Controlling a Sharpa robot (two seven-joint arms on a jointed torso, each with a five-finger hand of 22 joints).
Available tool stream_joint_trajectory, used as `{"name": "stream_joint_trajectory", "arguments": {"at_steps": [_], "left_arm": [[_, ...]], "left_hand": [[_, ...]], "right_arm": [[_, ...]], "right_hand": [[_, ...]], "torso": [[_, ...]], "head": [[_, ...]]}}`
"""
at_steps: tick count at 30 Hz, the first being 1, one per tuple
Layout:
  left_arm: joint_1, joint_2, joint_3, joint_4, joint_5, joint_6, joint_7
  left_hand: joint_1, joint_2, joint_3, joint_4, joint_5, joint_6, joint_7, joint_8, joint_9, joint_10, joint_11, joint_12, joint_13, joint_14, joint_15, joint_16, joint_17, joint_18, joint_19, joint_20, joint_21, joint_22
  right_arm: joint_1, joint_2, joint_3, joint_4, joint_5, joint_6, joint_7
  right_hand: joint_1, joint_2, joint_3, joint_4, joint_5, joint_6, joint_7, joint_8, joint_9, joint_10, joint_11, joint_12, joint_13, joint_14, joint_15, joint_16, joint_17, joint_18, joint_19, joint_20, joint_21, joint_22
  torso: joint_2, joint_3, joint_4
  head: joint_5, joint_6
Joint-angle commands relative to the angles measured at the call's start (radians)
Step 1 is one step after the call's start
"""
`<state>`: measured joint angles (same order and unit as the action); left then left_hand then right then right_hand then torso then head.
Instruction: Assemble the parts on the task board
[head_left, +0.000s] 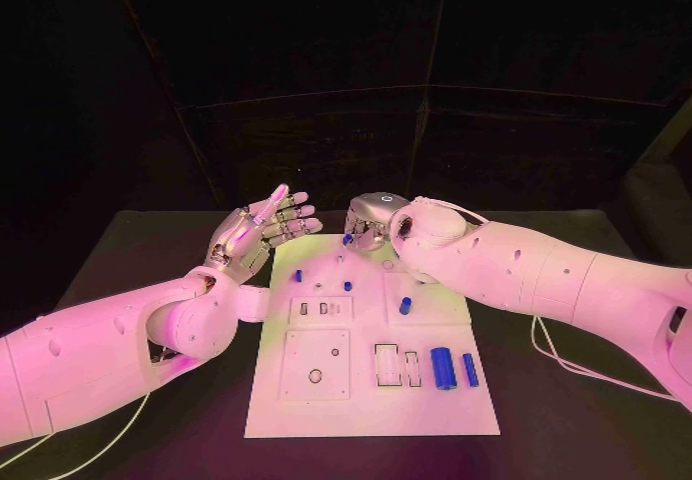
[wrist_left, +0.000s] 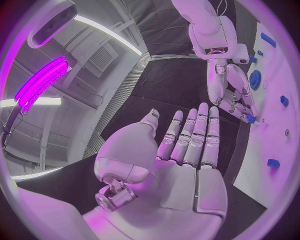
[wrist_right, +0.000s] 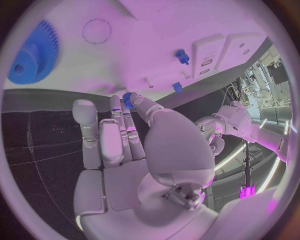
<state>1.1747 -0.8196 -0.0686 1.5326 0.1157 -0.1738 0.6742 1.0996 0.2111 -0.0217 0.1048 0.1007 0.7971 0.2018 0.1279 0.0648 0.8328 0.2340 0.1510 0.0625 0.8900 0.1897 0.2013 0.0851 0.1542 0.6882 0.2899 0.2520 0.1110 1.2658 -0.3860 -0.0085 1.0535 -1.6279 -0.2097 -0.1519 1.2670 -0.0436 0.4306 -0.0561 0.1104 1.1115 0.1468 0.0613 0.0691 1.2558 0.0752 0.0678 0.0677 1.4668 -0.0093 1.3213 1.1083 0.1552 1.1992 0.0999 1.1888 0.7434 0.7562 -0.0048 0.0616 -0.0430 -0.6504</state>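
Fingers (wrist_right: 128, 131) of the right hand (head_left: 371, 222) are pinching a small blue part (wrist_right: 127, 99) at the white task board's (head_left: 368, 400) far edge; the left hand (head_left: 260, 236) is hovering, fingers spread, holding nothing.

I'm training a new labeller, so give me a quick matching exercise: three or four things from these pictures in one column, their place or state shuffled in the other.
Things
1. left hand
2. right hand
3. two blue cylinders
4. gear

Place or state
A. lying side by side near the board's near right corner
B. pinching a small blue part at the board's far edge
C. raised, holding nothing
D. flat on the board, toothed

Pairs: 1-C, 2-B, 3-A, 4-D
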Motion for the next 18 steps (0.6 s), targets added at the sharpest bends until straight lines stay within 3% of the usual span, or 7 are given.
{"name": "stream_joint_trajectory", "arguments": {"at_steps": [1,10,18], "left_arm": [[0.002,0.002,0.001,0.002,0.002,0.012,0.029],[0.002,0.003,0.001,0.001,0.002,0.013,0.028],[0.003,0.003,0.001,-0.001,0.002,0.014,0.026]], "left_hand": [[0.004,0.005,0.006,-0.001,0.002,0.003,0.087,0.005,0.001,0.008,0.0,0.004,0.001,0.007,0.0,-0.003,-0.001,0.017,0.009,-0.001,0.002,-0.001],[0.005,0.005,0.007,-0.002,0.002,0.003,0.087,0.005,0.001,0.008,0.0,0.004,0.001,0.008,0.0,-0.003,-0.001,0.017,0.009,-0.001,0.002,-0.002],[0.005,0.005,0.007,-0.002,0.002,0.003,0.087,0.005,0.001,0.008,0.0,0.004,0.001,0.008,0.0,-0.003,-0.001,0.017,0.009,-0.001,0.002,-0.002]], "right_arm": [[0.003,0.006,0.001,-0.007,-0.011,0.018,-0.016],[0.003,0.021,0.001,-0.019,-0.011,0.026,-0.016],[0.003,0.032,0.001,-0.034,-0.011,0.024,-0.016]], "right_hand": [[-0.005,-0.008,0.002,0.007,-0.002,-0.002,-0.001,0.005,0.001,-0.008,-0.001,-0.005,-0.001,0.025,0.002,-0.005,-0.001,-0.01,0.003,-0.006,0.004,0.001],[-0.006,-0.012,0.001,0.009,-0.002,-0.005,0.0,0.004,0.001,-0.011,0.0,-0.005,-0.001,0.025,0.003,-0.006,-0.004,-0.01,0.003,-0.006,0.005,0.002],[-0.018,-0.039,-0.009,0.03,-0.006,-0.048,0.012,-0.001,-0.005,-0.054,0.013,-0.007,-0.004,0.026,0.014,-0.013,-0.018,-0.011,0.0,0.0,0.007,0.004]], "torso": [[0.0,-0.0003,0.0013],[0.0,-0.0003,0.0002],[0.0,-0.0005,-0.0009]], "head": [[-0.002,-0.001],[0.002,-0.002],[0.003,-0.002]]}}
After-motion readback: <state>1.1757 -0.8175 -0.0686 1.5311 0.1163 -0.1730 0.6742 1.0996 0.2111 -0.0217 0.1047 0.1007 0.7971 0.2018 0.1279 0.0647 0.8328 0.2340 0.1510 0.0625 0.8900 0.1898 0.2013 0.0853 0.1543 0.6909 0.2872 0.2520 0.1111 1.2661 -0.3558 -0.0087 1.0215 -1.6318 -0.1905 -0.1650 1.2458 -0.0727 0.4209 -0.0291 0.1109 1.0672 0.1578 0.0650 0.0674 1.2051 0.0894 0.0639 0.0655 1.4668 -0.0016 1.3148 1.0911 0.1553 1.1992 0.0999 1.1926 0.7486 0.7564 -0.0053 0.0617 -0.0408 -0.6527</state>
